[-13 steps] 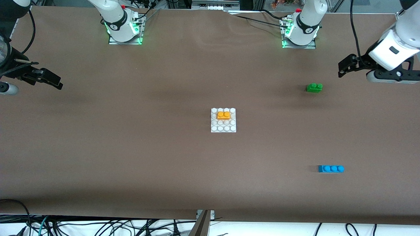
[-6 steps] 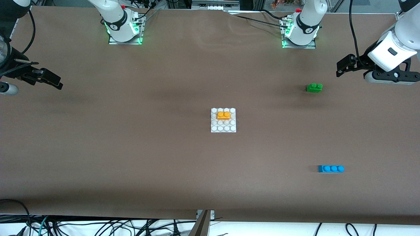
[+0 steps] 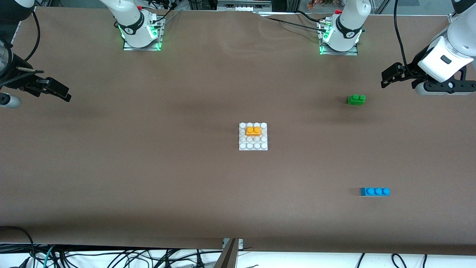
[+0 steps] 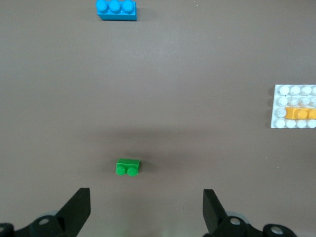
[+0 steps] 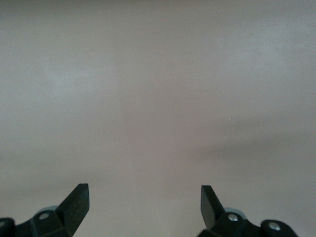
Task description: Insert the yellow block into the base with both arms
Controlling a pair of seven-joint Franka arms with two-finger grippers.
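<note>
The block (image 3: pixel 253 130) sits seated on the base (image 3: pixel 253 146) at table centre, in its second stud row from twelve o'clock, so the insertion looks done. Left gripper (image 3: pixel 386 76) hangs empty, jaws wide, over the table at two o'clock of the base; right gripper (image 3: pixel 59 91) likewise, at ten o'clock. Judging by this, nothing remains but parking.
</note>
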